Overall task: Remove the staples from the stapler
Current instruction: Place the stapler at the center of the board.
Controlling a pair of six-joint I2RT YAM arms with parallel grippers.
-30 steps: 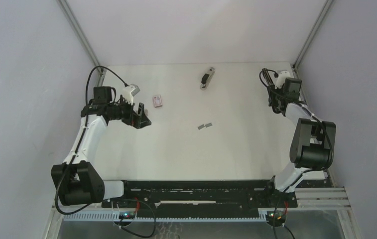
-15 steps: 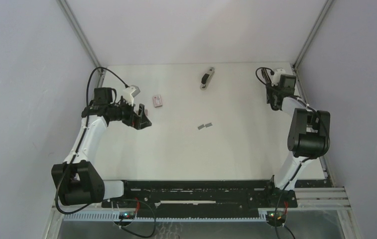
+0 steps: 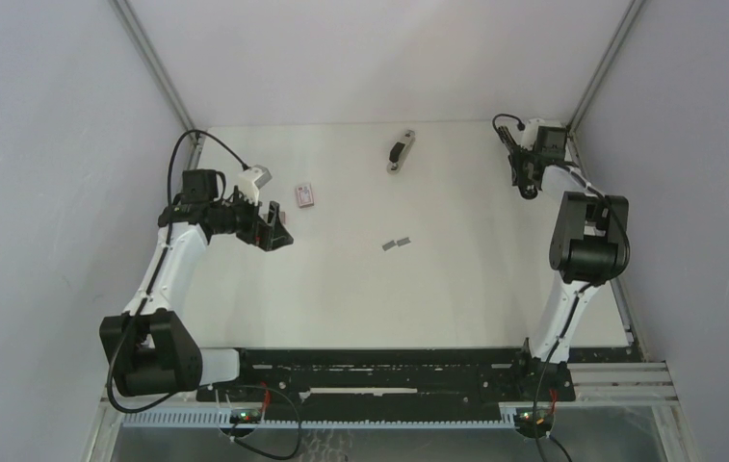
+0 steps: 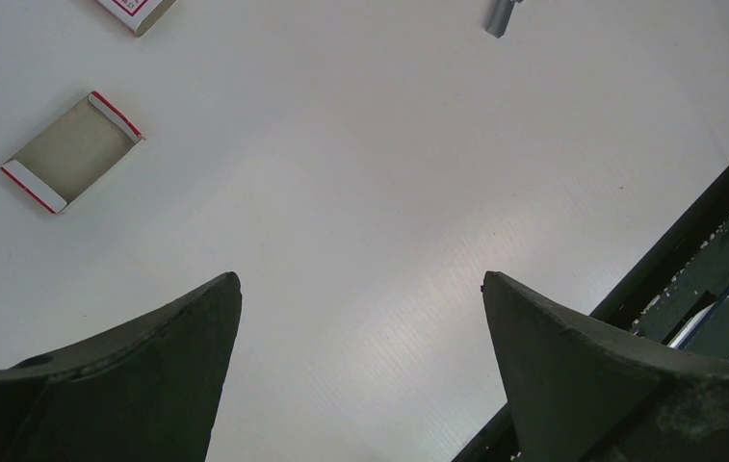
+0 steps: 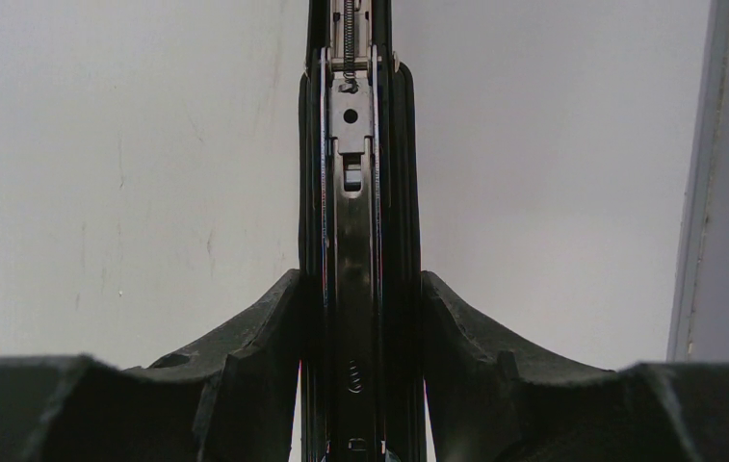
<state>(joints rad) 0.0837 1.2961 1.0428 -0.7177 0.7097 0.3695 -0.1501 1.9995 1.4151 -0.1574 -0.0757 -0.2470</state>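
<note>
Top external view shows the staples (image 3: pixel 396 243) as two short grey strips lying flat near the middle of the table (image 3: pixel 341 308), well apart from both arms. The stapler (image 5: pixel 351 192) is not near them: the right gripper (image 5: pixel 358 286) is clamped on its two sides and holds it above the far right corner, close to the corner frame (image 3: pixel 603 65). In the right wrist view its metal channel faces the camera with a spring at the far end. I cannot tell if some staples are left inside.

I see several possible problems from here. If strips are left inside and the stapler is tipped here, they could drop beside the table edge and be lost. The fingers press only on the smooth sides, so a quick turn of the wrist could let the stapler slide or rotate in the grip. A wide swing could also knock it against the frame.

The left gripper (image 4: pixel 360 289) hangs with its jaws fully apart and holds nothing, just beside the pink-and-white box (image 3: pixel 306 195) and an open box tray (image 4: pixel 71 151). A low move toward the strips could push these light boxes, or scatter and break the thin strips. A small dark object (image 3: pixel 400 151) lies at the far side; I cannot tell what it is.
</note>
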